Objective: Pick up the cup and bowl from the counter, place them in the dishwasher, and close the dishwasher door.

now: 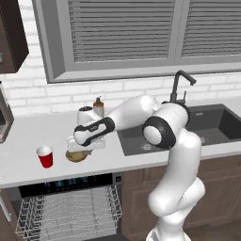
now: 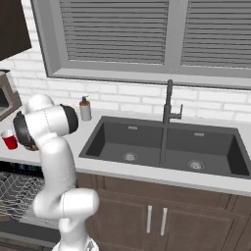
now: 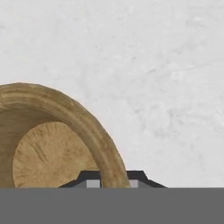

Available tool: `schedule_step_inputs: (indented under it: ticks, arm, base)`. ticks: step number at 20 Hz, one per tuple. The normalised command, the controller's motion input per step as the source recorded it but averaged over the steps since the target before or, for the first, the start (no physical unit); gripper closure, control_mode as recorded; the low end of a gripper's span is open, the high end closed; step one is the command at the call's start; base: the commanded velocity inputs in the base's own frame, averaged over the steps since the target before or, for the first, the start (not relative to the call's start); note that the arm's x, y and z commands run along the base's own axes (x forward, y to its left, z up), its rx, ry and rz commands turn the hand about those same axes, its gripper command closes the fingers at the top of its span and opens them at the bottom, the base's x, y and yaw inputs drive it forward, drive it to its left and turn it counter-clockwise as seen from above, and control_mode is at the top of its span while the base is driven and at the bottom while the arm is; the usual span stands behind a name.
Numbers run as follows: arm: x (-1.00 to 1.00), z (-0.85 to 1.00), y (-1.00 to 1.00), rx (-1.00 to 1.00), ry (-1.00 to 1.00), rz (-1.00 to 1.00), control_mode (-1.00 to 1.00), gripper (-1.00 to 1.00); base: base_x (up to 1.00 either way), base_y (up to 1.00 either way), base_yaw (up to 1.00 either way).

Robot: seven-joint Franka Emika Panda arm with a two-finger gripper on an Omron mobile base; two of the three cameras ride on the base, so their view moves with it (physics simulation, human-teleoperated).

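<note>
Gripper [image 3: 112,179] sits right down on the bowl [image 3: 52,144], jaws narrowly straddling its near rim on the bench [image 3: 153,65].

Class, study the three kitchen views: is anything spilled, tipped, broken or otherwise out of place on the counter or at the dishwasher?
Nothing stands out. The small red tapered cup stands upright on the light-grey stone-look counter, the shallow tan wooden bowl sits flat under the hand, and the dishwasher's white wire rack is pulled out, unloaded.

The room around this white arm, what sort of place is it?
A home kitchen, computer-rendered by the look of it. A dark double sink with a tall black tap sits in a pale counter under a shuttered window, and an open dishwasher shows its white rack.
</note>
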Motion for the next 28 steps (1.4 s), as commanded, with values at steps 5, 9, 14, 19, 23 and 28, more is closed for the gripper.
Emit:
schedule_step_inputs:
  ticks: [5,9,14,19,23,28]
  arm:
    - [-0.99,0.25,-0.47,0.10,-0.18,-0.02,-1.00,1.00]
    - [-0.92,0.09,-0.57,0.06,-0.09,-0.06,-1.00,1.00]
    - [-0.65,0.00,0.14,-0.03,-0.02,-0.03,-1.00,1.00]
    - [-0.28,-0.02,0.27,-0.02,0.04,0.11,-1.00,1.00]
    - [-0.04,-0.13,0.31,0.00,0.04,0.09,-1.00,1.00]
    - [0.00,-0.24,0.36,-0.03,0.04,0.11,-1.00,1.00]
  base:
    - [0.00,0.00,0.00]
    - [0.00,0.00,0.00]
    - [0.00,0.00,0.00]
    - [0.00,0.00,0.00]
    - [0.00,0.00,0.00]
    - [0.00,0.00,0.00]
